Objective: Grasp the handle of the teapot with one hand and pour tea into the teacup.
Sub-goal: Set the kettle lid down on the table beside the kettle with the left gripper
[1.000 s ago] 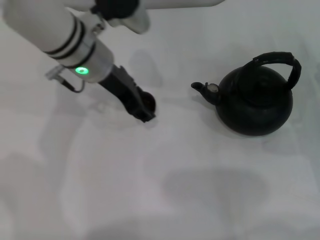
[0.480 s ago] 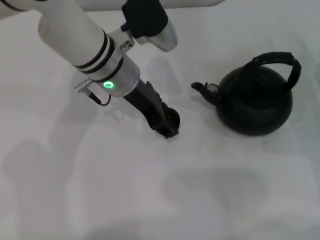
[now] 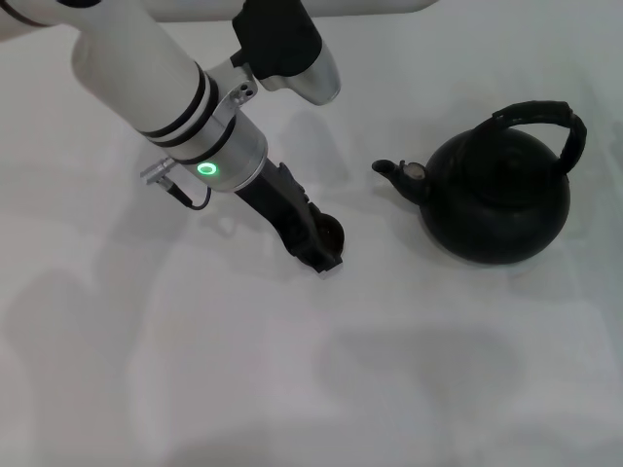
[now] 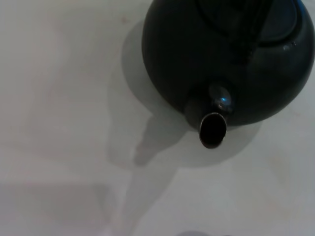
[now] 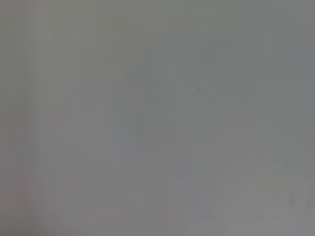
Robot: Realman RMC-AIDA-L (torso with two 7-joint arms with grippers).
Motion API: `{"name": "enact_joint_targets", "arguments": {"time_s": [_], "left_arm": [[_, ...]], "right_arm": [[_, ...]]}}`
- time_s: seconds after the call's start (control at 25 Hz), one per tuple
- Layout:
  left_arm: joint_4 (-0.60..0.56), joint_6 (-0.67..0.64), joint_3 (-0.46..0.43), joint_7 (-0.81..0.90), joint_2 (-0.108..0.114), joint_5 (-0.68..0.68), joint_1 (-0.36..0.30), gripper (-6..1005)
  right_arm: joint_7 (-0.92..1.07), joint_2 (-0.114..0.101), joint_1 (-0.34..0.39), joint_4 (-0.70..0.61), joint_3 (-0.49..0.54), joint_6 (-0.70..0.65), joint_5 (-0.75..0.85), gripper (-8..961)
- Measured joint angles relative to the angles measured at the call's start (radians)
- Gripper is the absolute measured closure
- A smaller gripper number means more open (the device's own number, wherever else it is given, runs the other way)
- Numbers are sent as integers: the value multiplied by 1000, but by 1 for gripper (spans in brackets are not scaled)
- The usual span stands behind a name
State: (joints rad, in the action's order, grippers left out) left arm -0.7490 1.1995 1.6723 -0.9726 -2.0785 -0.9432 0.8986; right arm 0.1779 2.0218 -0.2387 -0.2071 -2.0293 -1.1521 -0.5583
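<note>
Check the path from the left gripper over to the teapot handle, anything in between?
Nothing visible blocks it. The left gripper sits low at the teacup; only bare table lies between it and the teapot. The handle arches free on top.

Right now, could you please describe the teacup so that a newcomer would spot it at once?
Start at the big black teapot on the white table and follow its spout across to the left hand. The teacup sits right at that hand's tip: a small, dark, round, handleless bowl, far smaller than the teapot.
</note>
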Motion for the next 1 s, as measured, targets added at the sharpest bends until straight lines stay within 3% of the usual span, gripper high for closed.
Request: {"name": "enact_joint_targets", "arguments": {"time_s": [1.0], "left_arm": [[0,-20,11,16,-1,15,0,296]], "right_arm": [[11,2,8,0,-6,-7,8,79]]}}
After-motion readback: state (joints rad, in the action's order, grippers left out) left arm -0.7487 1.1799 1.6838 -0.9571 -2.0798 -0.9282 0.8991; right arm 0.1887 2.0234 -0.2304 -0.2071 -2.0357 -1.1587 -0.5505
